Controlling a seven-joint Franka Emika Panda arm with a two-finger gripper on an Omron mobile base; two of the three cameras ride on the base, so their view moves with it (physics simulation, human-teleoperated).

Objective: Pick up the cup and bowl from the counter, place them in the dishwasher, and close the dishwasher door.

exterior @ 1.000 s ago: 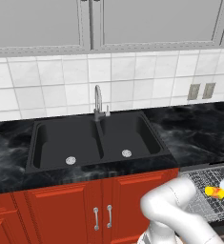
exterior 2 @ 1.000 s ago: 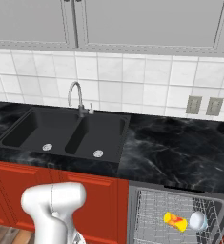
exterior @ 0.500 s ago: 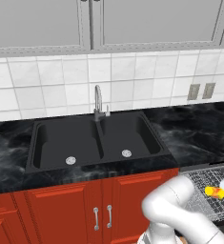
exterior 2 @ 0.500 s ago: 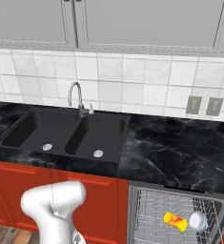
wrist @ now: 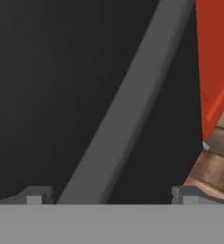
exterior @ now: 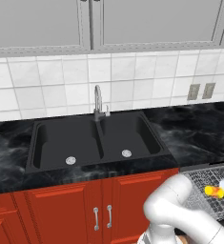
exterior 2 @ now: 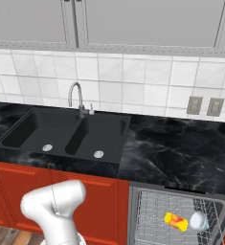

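Cup [exterior 2: 176, 221] lies on its side in the dishwasher [exterior 2: 181, 217] rack, bowl [exterior 2: 198, 221] just right of it, touching or nearly. Both sit low right of the black bench [exterior 2: 181, 148]. I see my claw [wrist: 111, 194] released, tips wide apart, up close against the dishwasher door [wrist: 61, 95] with its grey bar; red cabinet [wrist: 213, 57] at the right.

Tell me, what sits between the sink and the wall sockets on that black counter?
Nothing: in the right base view the counter between the sink and the wall sockets is bare black marble.
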